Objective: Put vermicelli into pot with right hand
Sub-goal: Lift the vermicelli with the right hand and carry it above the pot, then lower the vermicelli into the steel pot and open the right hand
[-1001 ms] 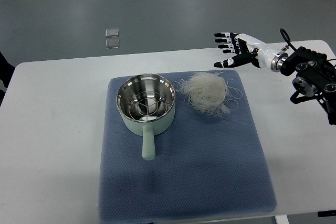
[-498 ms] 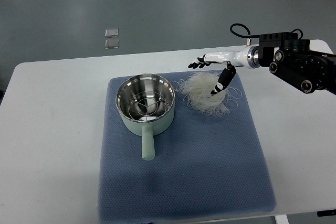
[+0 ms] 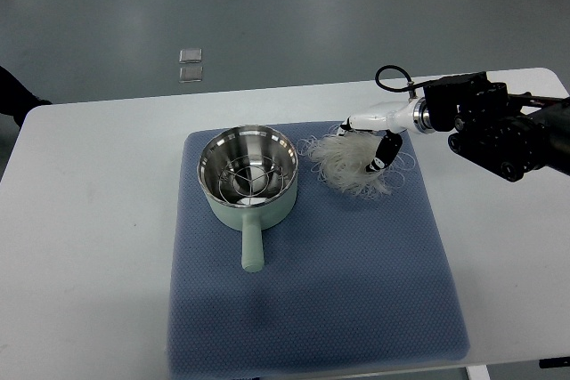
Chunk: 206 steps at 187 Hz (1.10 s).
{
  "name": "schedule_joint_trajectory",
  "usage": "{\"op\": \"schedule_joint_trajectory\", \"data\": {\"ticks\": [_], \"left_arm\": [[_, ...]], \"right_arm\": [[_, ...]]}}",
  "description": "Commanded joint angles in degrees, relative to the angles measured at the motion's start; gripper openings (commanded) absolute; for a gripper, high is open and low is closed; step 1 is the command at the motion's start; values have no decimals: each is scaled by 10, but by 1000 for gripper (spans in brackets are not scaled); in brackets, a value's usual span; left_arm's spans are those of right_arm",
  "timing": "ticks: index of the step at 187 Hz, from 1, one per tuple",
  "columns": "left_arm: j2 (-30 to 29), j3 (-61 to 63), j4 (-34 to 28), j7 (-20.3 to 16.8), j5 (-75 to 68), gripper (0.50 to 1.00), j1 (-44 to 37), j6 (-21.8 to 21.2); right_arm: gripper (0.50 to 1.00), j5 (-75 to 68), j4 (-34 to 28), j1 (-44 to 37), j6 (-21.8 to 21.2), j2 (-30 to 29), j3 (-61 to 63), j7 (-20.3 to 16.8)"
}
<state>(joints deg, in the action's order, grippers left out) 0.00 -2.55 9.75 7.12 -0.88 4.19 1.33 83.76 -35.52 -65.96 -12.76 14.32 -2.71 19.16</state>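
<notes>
On blue mat (image 3: 356, 273), right hand (image 3: 370, 135) half buried in vermicelli (image 3: 343, 165), grip unclear

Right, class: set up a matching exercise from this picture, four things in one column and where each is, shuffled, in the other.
Things
1. mint-green pot with steel interior
2. white tangled vermicelli nest
3. blue textured mat
4. robot's right hand

Places
A. spread over the white table
B. on the mat, right of the pot
C. mat's left half, handle toward camera
D. down on the vermicelli

Pairs: 1-C, 2-B, 3-A, 4-D
</notes>
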Motion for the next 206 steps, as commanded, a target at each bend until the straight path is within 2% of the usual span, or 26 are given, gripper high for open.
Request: {"op": "schedule_joint_trajectory", "data": {"ticks": [1,22,67,72,82,85,108,130,131,133,152,173,174,184,206], "left_arm": [[0,0,0,0,-1,1000,0,0],[0,0,0,0,-1,1000,0,0],[0,0,0,0,0,1000,0,0],[0,0,0,0,-1,1000,1,0],[0,0,0,0,-1,1000,1,0],[0,0,1,0,0,1000,1,0],[0,0,1,0,0,1000,1,0],[0,0,1,0,-1,1000,1,0],[0,0,1,0,0,1000,1,0],[0,0,1,0,0,1000,1,0],[0,0,1,0,0,1000,1,0],[0,-1,1,0,0,1000,1,0],[0,-1,1,0,0,1000,1,0],[0,-1,1,0,0,1000,1,0],[0,-1,1,0,0,1000,1,0]], "right_arm": [[500,-3,0,-1,20,-1,7,0],[500,-11,-1,-5,39,-2,10,3],[500,-31,-10,-33,31,4,61,9],[500,-35,-24,-59,20,9,87,9],[500,-35,-24,-59,20,9,87,9],[500,-42,-45,-73,2,21,106,9],[500,-59,-85,-108,-34,36,147,7],[500,-64,-97,-123,-51,36,170,6],[500,-65,-106,-137,-66,35,183,6],[500,-65,-107,-140,-69,34,185,6],[500,-65,-118,-153,-89,29,200,9],[500,-65,-132,-151,-90,20,201,14],[500,-65,-149,-146,-90,8,200,20],[500,-65,-161,-135,-89,-6,199,19],[500,-61,-159,-116,-84,-27,191,19]]}}
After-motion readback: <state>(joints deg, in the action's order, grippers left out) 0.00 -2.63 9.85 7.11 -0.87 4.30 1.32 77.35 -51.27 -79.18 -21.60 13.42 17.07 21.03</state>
